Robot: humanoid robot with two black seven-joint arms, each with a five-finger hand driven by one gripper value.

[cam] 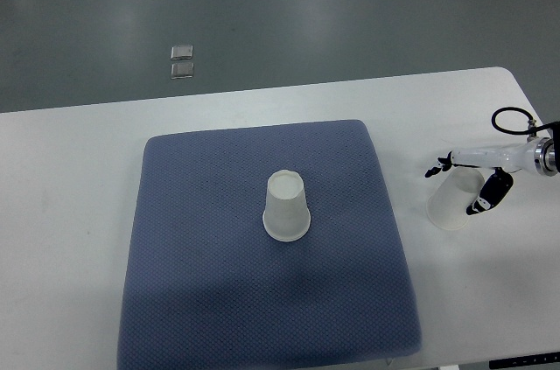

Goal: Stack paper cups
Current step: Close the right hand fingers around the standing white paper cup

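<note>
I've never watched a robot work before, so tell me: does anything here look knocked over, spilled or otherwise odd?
Nothing looks spilled or damaged. One paper cup stands upside down on the blue mat. The other cup is between the open fingers of the right hand, off the mat on the white table.

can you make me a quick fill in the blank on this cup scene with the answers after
1. The paper cup on the blue mat stands ____ side up.
2. The second cup is between the open fingers of the ____ hand.
3. That cup is on the white table, to the ____ of the mat.

Missing words: bottom; right; right
</note>
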